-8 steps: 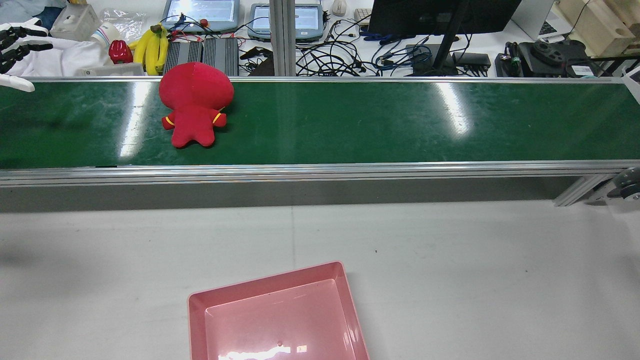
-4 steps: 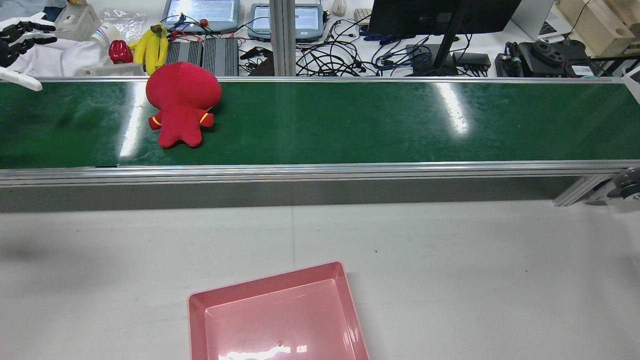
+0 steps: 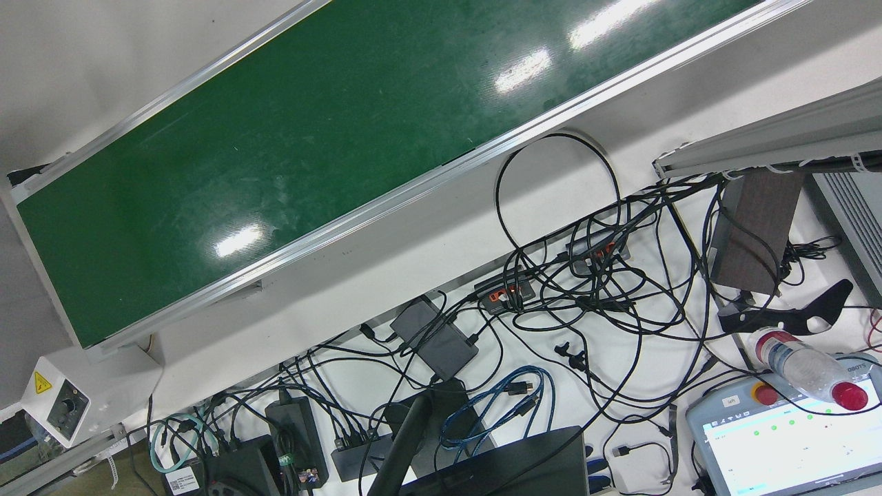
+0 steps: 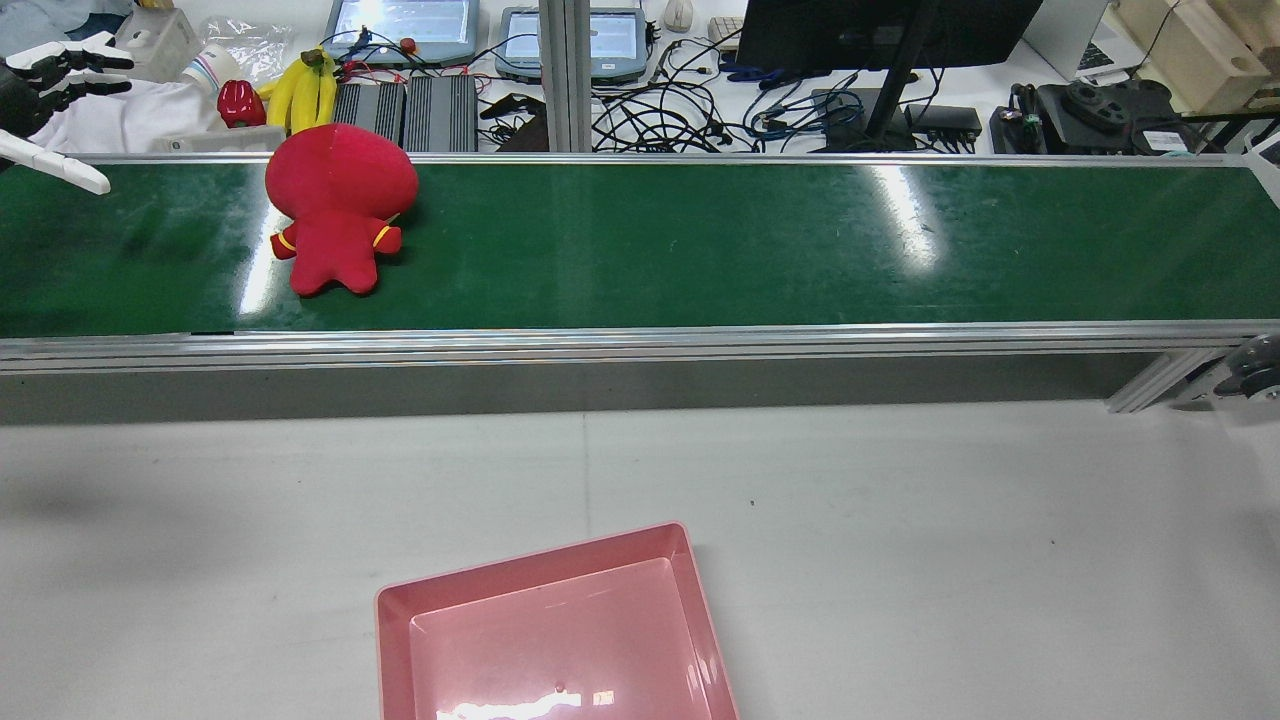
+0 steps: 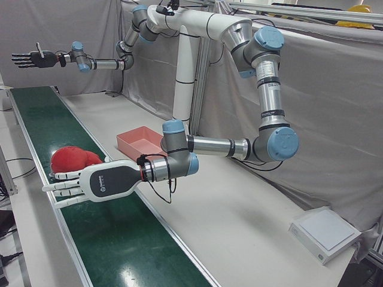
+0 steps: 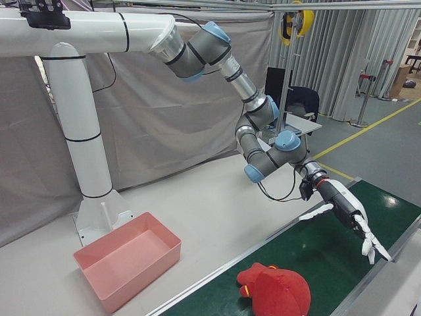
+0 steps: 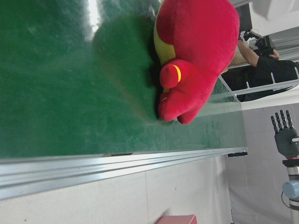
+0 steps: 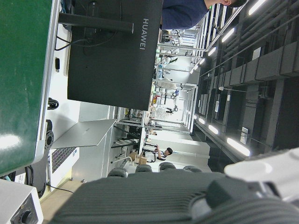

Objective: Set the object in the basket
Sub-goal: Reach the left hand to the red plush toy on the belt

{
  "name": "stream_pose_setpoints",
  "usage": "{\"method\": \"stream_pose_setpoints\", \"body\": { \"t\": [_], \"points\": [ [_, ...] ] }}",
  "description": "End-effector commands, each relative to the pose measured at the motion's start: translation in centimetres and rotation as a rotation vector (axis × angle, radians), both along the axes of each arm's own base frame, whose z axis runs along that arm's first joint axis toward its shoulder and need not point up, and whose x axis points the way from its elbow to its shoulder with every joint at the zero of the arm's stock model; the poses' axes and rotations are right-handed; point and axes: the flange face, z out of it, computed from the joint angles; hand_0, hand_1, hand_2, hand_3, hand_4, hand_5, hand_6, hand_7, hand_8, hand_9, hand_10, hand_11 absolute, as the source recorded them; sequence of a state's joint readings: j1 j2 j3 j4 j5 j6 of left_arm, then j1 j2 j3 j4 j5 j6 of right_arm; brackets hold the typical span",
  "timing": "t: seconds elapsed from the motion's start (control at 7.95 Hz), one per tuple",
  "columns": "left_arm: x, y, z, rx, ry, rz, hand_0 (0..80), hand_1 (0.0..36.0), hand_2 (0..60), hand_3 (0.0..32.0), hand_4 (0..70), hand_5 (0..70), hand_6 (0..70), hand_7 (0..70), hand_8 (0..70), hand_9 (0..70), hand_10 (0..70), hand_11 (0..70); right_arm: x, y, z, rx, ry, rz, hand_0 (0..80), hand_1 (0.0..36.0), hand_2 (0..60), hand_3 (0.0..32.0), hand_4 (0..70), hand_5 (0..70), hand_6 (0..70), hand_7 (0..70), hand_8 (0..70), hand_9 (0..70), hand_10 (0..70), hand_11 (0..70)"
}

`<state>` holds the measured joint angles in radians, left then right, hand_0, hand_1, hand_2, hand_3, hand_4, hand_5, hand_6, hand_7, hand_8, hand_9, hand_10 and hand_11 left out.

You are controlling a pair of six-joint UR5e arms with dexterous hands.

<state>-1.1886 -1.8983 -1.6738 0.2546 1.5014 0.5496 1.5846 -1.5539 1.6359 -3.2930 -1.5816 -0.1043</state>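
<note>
Fingers (image 5: 60,186) of left hand (image 5: 90,182) spread flat, empty, just left of red plush doll (image 4: 338,205) on far-left conveyor belt (image 4: 700,240); pre-grasp step, next: close around it, carry to pink basket (image 4: 395,610).

Red plush doll (image 4: 338,210) on green belt (image 4: 700,245), pink basket (image 4: 550,635) nearer

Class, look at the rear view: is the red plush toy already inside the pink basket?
No, the red plush toy lies on the green belt, far from the pink basket.
</note>
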Motion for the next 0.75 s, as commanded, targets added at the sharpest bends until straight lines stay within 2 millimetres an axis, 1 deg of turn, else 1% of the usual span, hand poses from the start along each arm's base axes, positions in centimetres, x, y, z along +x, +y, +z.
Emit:
{"method": "stream_pose_setpoints", "body": {
  "t": [0.0, 0.13, 0.25, 0.38, 0.5, 0.63],
  "points": [
    [3.4, 0.6, -0.8, 0.001, -0.052, 0.047, 61.8, 12.4, 0.0, 0.0, 13.3, 26.6, 5.1, 4.2, 12.5, 19.4, 0.0, 0.0, 0.0, 0.0, 0.0, 0.000, 0.000, 0.000, 0.0, 0.0, 0.0, 0.0, 0.0, 0.0, 0.0, 0.0, 0.0, 0.0, 0.0, 0.0],
    [4.8, 0.9, -0.8, -0.003, -0.061, 0.069, 62.1, 12.4, 0.0, 0.0, 13.6, 26.6, 5.1, 4.2, 12.3, 19.2, 0.0, 0.0, 0.1, 0.0, -0.1, 0.002, 0.000, 0.002, 0.0, 0.0, 0.0, 0.0, 0.0, 0.0, 0.0, 0.0, 0.0, 0.0, 0.0, 0.0],
    [6.1, 0.8, -1.7, 0.002, -0.065, 0.087, 62.4, 11.7, 0.0, 0.0, 13.4, 26.6, 5.2, 4.3, 12.6, 19.6, 0.0, 0.0, 0.0, 0.0, 0.0, 0.000, 0.000, 0.000, 0.0, 0.0, 0.0, 0.0, 0.0, 0.0, 0.0, 0.0, 0.0, 0.0, 0.0, 0.0],
    [6.5, 0.3, -3.2, 0.006, -0.063, 0.090, 62.3, 10.1, 0.0, 0.0, 12.6, 26.2, 5.1, 4.1, 12.5, 19.5, 0.0, 0.0, 0.0, 0.0, -0.1, 0.002, 0.000, 0.000, 0.0, 0.0, 0.0, 0.0, 0.0, 0.0, 0.0, 0.0, 0.0, 0.0, 0.0, 0.0],
    [6.9, -0.2, -4.6, 0.019, -0.059, 0.105, 61.2, 9.2, 0.0, 0.0, 12.6, 26.2, 5.2, 4.2, 12.5, 19.5, 0.0, 0.0, 0.0, 0.0, 0.0, 0.000, 0.000, 0.000, 0.0, 0.0, 0.0, 0.0, 0.0, 0.0, 0.0, 0.0, 0.0, 0.0, 0.0, 0.0],
    [7.2, -0.7, -5.8, 0.028, -0.057, 0.107, 61.3, 9.2, 0.0, 0.0, 13.0, 26.6, 5.2, 4.2, 12.5, 19.5, 0.0, 0.0, 0.0, 0.0, -0.1, 0.002, 0.000, 0.000, 0.0, 0.0, 0.0, 0.0, 0.0, 0.0, 0.0, 0.0, 0.0, 0.0, 0.0, 0.0]
  ]
}}
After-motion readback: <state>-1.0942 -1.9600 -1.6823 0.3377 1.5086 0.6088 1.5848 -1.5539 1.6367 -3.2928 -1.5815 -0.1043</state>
